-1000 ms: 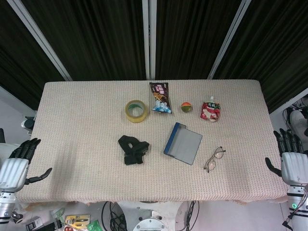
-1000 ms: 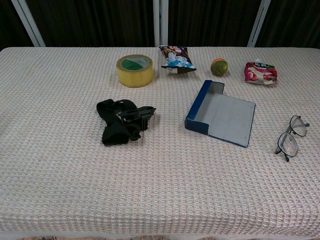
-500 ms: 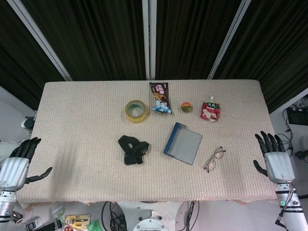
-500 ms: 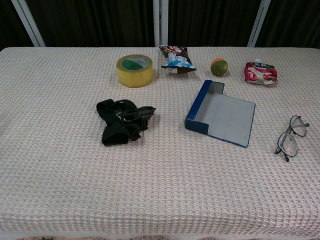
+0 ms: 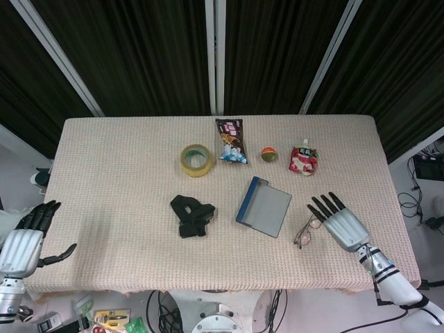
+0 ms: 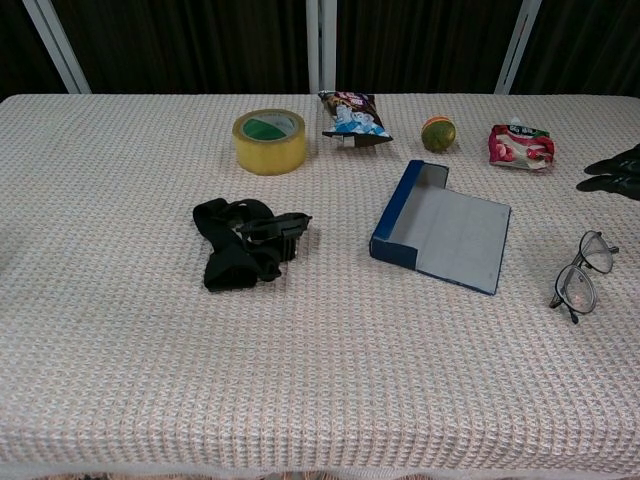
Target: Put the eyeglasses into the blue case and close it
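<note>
Glasses [image 5: 309,229]: lower right of centre in the head view, folded flat on the table [image 5: 111,166], just right of the case. The chest view shows them at its right edge [image 6: 580,275], clear of any hand.

Blue case [image 5: 263,207]: centre of the frame, open, lid laid flat, nothing inside.

Right hand [image 5: 341,222]: lower right of the head view, fingers spread and holding nothing, over the table just right of the glasses. Contact cannot be judged there. The chest view shows only dark fingertips [image 6: 612,172] at its right edge, above the glasses.

Left hand [image 5: 24,239]: lower left corner, off the table edge, fingers apart, holding nothing. Head view only.

Other items: tape roll [image 5: 196,159], snack packet [image 5: 231,140], small ball [image 5: 268,153], red pouch [image 5: 304,159] along the upper middle. Black strap [image 5: 191,215] left of the case.
</note>
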`<state>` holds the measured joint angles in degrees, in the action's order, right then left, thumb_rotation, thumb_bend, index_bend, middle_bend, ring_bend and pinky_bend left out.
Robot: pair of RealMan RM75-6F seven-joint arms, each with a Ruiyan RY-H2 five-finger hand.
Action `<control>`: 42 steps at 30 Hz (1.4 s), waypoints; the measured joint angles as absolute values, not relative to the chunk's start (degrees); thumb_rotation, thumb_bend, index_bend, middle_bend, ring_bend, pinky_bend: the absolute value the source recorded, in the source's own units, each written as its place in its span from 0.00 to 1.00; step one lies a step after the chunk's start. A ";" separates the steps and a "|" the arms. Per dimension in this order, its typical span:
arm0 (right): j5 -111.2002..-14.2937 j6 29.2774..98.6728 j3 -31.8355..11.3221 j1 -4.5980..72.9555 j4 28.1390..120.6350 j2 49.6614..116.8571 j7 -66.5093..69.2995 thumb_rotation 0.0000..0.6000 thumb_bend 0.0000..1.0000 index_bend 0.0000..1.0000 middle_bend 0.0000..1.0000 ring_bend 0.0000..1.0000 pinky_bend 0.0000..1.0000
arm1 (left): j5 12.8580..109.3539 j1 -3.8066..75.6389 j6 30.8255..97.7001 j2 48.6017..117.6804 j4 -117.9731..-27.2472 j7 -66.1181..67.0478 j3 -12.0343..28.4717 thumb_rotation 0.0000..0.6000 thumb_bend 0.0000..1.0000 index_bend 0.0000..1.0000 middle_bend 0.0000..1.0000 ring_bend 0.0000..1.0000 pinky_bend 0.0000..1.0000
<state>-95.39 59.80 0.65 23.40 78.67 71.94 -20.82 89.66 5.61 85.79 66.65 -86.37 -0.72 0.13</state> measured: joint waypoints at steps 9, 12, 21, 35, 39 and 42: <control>-97.87 58.05 2.02 26.70 75.46 74.99 -14.63 1.00 0.21 0.07 0.00 0.00 0.00 | 89.23 5.39 85.65 66.66 -86.09 -0.84 0.11 0.51 0.18 0.05 0.08 0.09 0.24; -98.25 58.31 2.38 27.42 73.41 76.33 -11.75 1.00 0.21 0.14 0.00 0.00 0.00 | 89.16 5.44 85.39 66.61 -85.99 -0.86 0.07 0.50 0.18 0.05 0.08 0.09 0.24; -98.83 58.50 3.39 29.19 69.66 79.13 -8.52 1.00 0.21 0.29 0.00 0.00 0.00 | 88.73 5.46 85.03 66.34 -86.10 -0.70 0.15 0.50 0.18 0.05 0.08 0.09 0.24; -97.88 59.37 3.87 29.96 68.28 79.77 -7.69 1.00 0.27 0.47 0.00 0.00 0.00 | 88.62 5.66 84.36 66.60 -85.74 -0.86 0.06 0.50 0.18 0.05 0.08 0.09 0.24; -97.61 59.41 3.94 30.10 67.97 80.09 -7.73 1.00 0.29 0.50 0.00 0.00 0.00 | 88.57 5.64 84.28 66.63 -85.69 -0.85 0.02 0.50 0.18 0.05 0.08 0.09 0.24; -97.41 59.23 4.04 30.28 67.79 80.28 -7.98 1.00 0.30 0.52 0.00 0.00 0.00 | 88.55 5.65 84.20 66.67 -85.67 -0.83 0.00 0.51 0.18 0.05 0.08 0.09 0.24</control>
